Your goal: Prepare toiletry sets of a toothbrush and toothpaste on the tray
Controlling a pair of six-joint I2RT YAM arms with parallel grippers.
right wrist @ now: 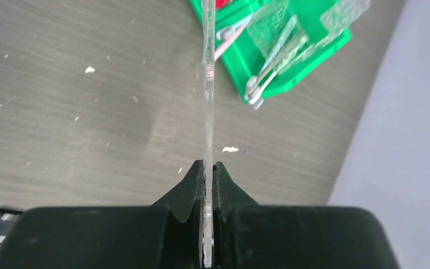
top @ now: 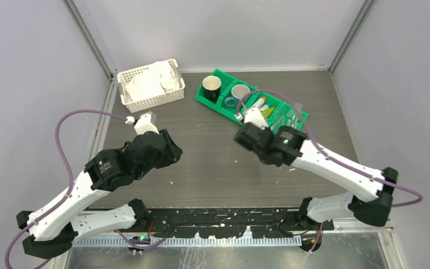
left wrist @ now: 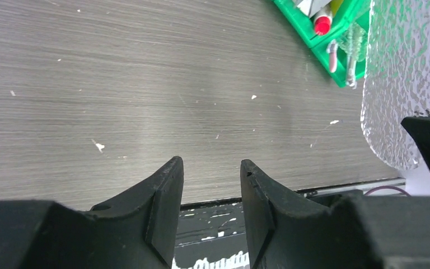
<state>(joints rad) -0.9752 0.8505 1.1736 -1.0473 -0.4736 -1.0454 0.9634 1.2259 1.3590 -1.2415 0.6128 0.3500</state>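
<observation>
My right gripper (right wrist: 208, 165) is shut on the edge of the clear textured tray (right wrist: 207, 67), which it holds on edge above the table, next to the green bin (right wrist: 325, 42). The left wrist view shows the tray's (left wrist: 409, 73) flat face at the right. Wrapped toothbrushes (right wrist: 280, 50) lie in the bin's end compartment, and a pink one (right wrist: 229, 40) shows beside the tray. A yellow-green toothpaste tube (top: 264, 107) lies in the neighbouring compartment; a red-capped tube (left wrist: 323, 22) also shows there. My left gripper (left wrist: 210, 162) is open and empty over bare table on the left.
The green four-compartment bin (top: 219, 102) stands at the back centre with a black mug (top: 211, 87) and a grey mug (top: 239, 92) in it. A white lattice basket (top: 145, 103) with white cloths sits at the back left. Walls enclose the table.
</observation>
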